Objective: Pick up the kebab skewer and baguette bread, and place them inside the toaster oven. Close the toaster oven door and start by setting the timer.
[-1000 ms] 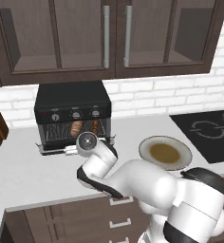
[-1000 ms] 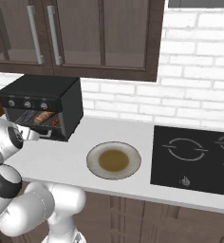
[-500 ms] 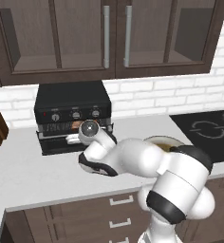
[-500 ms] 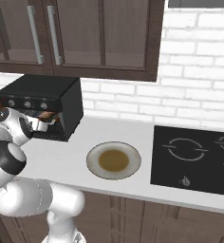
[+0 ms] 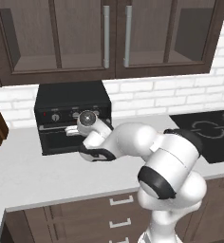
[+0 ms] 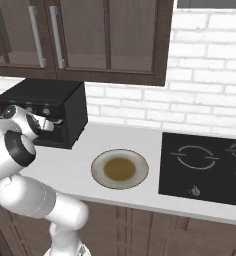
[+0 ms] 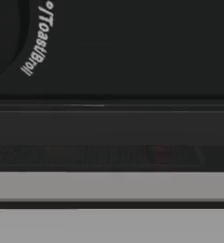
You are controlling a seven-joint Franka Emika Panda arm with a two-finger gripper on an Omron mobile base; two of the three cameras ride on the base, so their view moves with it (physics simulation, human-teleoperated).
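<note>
Evidently the loading was finished: the toaster oven door (image 5: 69,140) looked shut, flat against the front of the toaster oven (image 5: 71,102), and I saw neither the kebab skewer nor the baguette bread out on the counter (image 5: 33,175), so I judged both to be inside. Through the dark glass directly ahead of the gripper (image 5: 72,131), the hand view gave only a faint reddish smudge that might have been the food; I could not tell. The gripper was pressed up close to the oven's face, its jaws spread wide with nothing in them. Just above it ran the row of knobs (image 5: 76,114), with part of a "Toast/Broil" dial label (image 7: 36,38) showing beside one of them. Off to the gripper's right sat a plate (image 6: 120,169), bare. What remained, to my eye, was turning the timer knob.
</note>
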